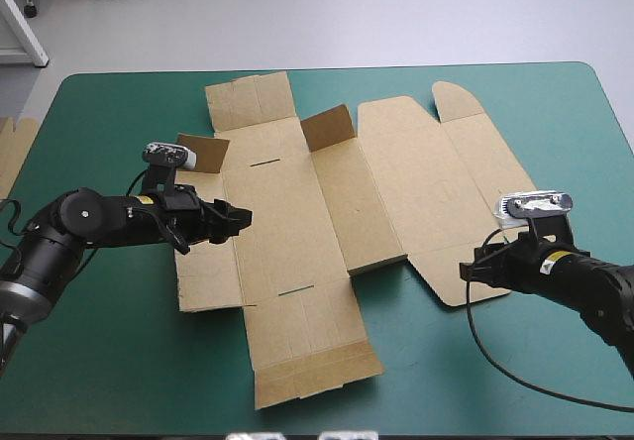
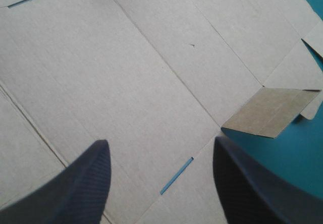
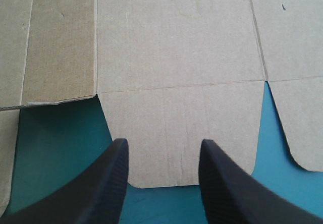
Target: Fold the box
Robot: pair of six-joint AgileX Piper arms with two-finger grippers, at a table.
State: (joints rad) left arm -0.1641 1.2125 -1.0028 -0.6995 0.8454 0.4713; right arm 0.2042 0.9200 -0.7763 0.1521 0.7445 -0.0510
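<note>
**Hovering open-clawed at two sides of a mostly flat box**

You have the box (image 1: 327, 232) lying at the centre of the teal-green cover (image 1: 119, 361), a cut sheet of brown board spread almost flat, its long axis running from 11 o'clock to 5 o'clock across the table.

Your left gripper (image 1: 238, 219) sits over the sheet's 9 o'clock side. In its wrist view the gripper (image 2: 159, 146) has its black fingers standing well apart, holding nothing, with plain board under and ahead of them and a narrow slot (image 2: 176, 175) in the sheet between them.

Your right gripper (image 1: 468, 272) is at the box's 4 o'clock edge, just beside the rounded tab. Its wrist view shows the gripper (image 3: 164, 146) spread wide too, empty, with a short end flap (image 3: 176, 133) of the board lying between and ahead of the fingers.

Two small flaps stand up from the sheet: one at 12 o'clock (image 1: 327, 128), one at 10 o'clock (image 1: 203, 153) near your left wrist. The creases show as faint lines across the panels.

An edge of more board (image 1: 12, 148) shows at the table's 9 o'clock edge.
</note>
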